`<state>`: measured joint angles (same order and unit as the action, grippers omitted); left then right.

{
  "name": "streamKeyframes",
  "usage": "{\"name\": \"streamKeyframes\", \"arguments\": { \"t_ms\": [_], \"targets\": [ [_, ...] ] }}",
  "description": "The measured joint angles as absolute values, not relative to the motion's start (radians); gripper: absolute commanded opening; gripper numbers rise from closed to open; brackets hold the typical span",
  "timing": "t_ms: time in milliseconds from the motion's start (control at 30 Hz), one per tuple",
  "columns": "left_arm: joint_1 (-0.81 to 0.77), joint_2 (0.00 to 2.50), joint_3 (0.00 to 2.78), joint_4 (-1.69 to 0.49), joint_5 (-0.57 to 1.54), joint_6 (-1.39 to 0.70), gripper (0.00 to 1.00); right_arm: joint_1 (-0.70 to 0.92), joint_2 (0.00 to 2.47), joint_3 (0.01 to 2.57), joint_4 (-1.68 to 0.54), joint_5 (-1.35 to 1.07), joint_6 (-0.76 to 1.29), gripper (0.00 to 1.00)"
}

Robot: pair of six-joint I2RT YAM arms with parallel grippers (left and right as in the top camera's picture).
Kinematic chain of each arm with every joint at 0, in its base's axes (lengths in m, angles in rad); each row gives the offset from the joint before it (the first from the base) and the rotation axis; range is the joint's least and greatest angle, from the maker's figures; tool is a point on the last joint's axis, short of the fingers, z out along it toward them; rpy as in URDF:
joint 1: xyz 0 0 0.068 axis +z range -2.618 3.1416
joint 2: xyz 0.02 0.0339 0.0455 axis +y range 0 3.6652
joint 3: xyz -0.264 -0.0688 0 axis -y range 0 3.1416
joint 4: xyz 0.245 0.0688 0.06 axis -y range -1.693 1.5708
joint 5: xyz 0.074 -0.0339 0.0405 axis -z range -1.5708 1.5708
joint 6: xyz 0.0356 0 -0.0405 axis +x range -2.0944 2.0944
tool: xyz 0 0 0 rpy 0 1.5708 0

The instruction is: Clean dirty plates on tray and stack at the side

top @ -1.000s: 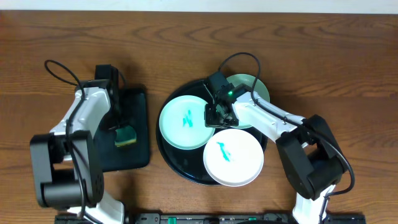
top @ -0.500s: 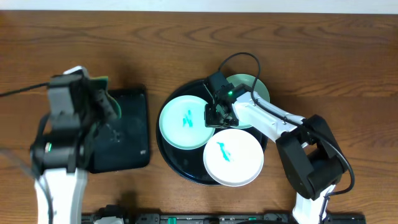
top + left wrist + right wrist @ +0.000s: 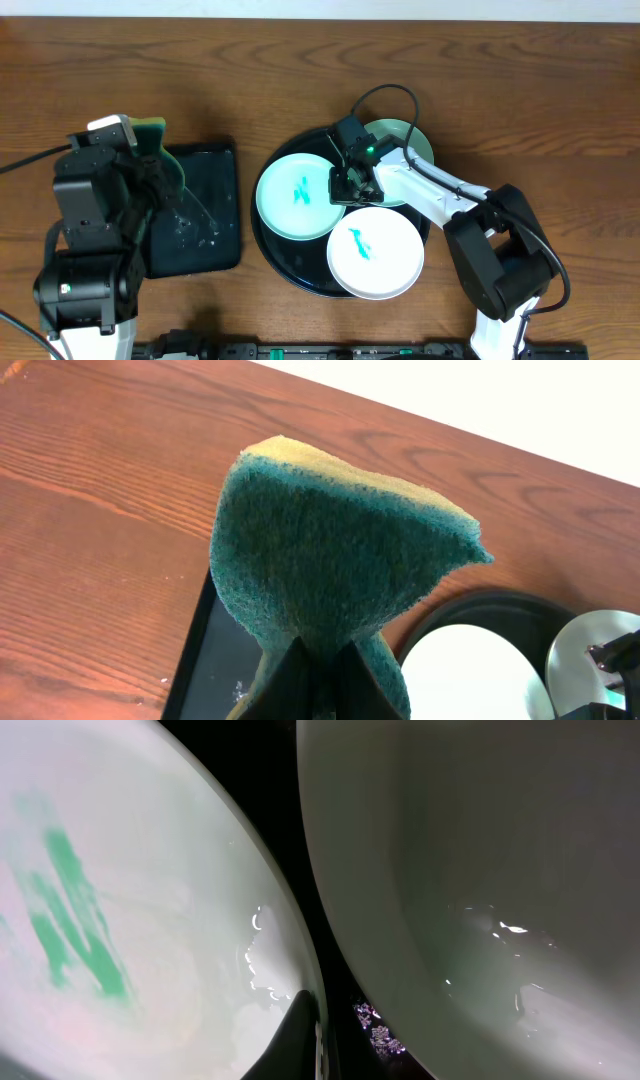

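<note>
Now lifted off the rectangular tray (image 3: 205, 225), the left gripper (image 3: 322, 660) is clamping the sponge (image 3: 330, 550) by its lower edge, risking a slip from so thin a pinch.

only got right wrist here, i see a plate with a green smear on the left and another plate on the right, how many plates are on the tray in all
Observer: Three on the round black tray: a mint-green plate, a white plate and a second mint-green plate at the back.
Operator: is the white one dirty too
Observer: Yes, it has a teal smear at its centre.
Operator: where's the sponge
Observer: The left gripper is shut on the green sponge, held up beside the rectangular black tray.
</note>
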<state>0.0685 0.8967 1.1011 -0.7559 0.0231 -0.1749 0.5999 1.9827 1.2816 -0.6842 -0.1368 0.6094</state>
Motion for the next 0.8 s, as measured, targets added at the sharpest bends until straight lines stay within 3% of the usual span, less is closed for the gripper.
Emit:
{"name": "streamKeyframes", "arguments": {
  "t_ms": [800],
  "targets": [
    [0.068, 0.908, 1.101, -0.756, 0.023, -0.175, 0.07, 0.6, 1.983, 1.282, -0.684, -0.137, 0.609, 0.01]
  ]
}}
